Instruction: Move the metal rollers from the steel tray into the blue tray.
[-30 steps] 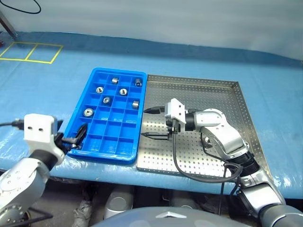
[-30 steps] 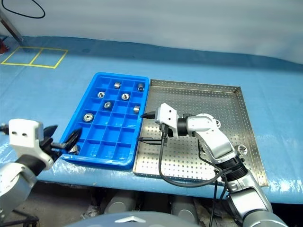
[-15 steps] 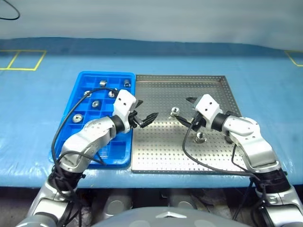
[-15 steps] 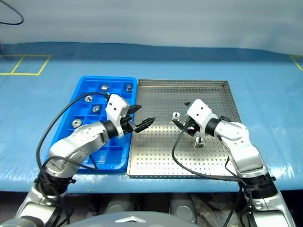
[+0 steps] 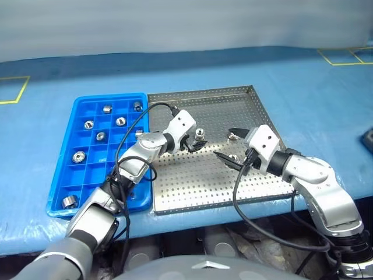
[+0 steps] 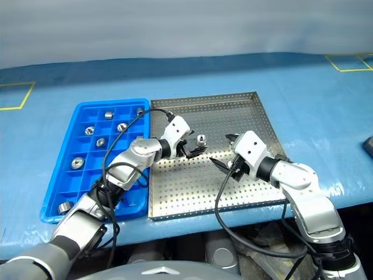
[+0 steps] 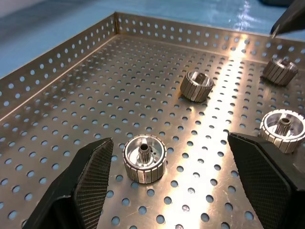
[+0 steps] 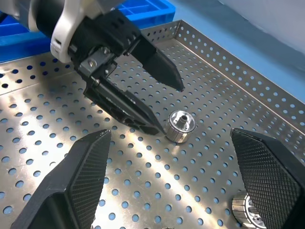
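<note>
Rollers lie in two places: several sit in compartments of the blue tray (image 5: 64,181), and a few rest on the perforated floor of the steel tray (image 5: 192,186), which stands just beside the blue one on the blue-covered desk (image 5: 303,93).

In the steel tray, one roller (image 5: 200,135) stands near the middle, toward the far half, with its hole facing up. The left gripper (image 5: 195,143) reaches in from over the blue tray, its fingers spread wide with nothing between them, and this roller sits just off their tips; in the right wrist view the lower finger tip looks right at the roller (image 8: 179,126), though contact cannot be told. From the left wrist view the same roller (image 7: 144,159) lies between the two spread fingers (image 7: 90,176), with three more rollers beyond it on the tray floor.

The right gripper (image 5: 230,146) hovers over the right half of the steel tray, pointing toward the left gripper, its fingers also parted and empty. Another roller (image 5: 232,136) lies close by its upper finger.

In the blue tray, a roller (image 5: 69,201) sits in the near left corner, others in the far rows.
</note>
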You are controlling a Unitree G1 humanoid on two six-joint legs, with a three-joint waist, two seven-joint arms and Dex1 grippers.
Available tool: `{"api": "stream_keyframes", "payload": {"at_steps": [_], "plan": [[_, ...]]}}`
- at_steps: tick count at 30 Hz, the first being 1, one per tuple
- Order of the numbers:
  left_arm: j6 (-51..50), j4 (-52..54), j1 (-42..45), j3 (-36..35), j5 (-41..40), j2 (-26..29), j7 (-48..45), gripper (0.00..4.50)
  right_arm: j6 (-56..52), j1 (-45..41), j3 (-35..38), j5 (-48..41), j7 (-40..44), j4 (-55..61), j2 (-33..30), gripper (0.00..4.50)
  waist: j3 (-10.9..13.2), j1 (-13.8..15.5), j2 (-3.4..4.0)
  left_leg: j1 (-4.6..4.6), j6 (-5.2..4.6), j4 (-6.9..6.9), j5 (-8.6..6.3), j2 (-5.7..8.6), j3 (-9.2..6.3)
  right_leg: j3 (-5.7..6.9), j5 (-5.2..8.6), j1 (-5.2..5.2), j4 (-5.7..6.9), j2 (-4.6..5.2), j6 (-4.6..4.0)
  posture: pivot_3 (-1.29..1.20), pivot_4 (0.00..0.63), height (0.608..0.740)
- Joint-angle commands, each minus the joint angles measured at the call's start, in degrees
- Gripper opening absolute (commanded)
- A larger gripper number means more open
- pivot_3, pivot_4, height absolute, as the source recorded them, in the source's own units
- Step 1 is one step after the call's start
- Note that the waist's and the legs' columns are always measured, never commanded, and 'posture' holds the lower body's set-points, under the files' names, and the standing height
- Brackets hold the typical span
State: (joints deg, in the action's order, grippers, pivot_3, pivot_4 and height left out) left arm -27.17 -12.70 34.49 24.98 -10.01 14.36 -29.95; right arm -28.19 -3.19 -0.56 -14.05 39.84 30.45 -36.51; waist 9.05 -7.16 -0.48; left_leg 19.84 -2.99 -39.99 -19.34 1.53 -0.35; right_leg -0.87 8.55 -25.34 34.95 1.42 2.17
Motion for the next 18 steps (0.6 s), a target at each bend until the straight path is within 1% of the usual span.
{"api": "stream_keyframes", "payload": {"at_steps": [1,8,18], "plan": [[3.00,-3.67,2.05,-1.24,3.03,-2.13,0.83,4.18,0.24,-0.64,0.81,-0.72,-0.56,2.62,0.06,4.23,0.00,-0.29,0.00,0.01,-0.01,0.00,-0.01,0.00,0.03,-0.02,-0.01,-0.03,-0.01,0.01,0.00,-0.28,0.150,0.740],[5.49,-10.56,2.83,-2.44,6.47,-4.94,1.05,4.18,0.58,-2.13,-1.28,-1.12,-0.05,3.09,0.63,4.23,0.00,-0.48,0.00,0.06,0.01,0.00,0.00,-0.01,0.09,-0.03,-0.11,-0.11,-0.02,0.06,-0.14,-0.27,0.150,0.740],[7.18,-13.84,2.73,-5.54,7.54,-7.79,0.82,4.18,1.23,-2.89,-2.67,-0.96,0.24,2.06,0.87,4.23,0.00,-0.41,0.00,0.06,-0.18,0.00,-0.11,0.00,0.10,-0.03,-0.12,-0.12,-0.04,0.12,-0.12,-0.27,0.150,0.740]]}}
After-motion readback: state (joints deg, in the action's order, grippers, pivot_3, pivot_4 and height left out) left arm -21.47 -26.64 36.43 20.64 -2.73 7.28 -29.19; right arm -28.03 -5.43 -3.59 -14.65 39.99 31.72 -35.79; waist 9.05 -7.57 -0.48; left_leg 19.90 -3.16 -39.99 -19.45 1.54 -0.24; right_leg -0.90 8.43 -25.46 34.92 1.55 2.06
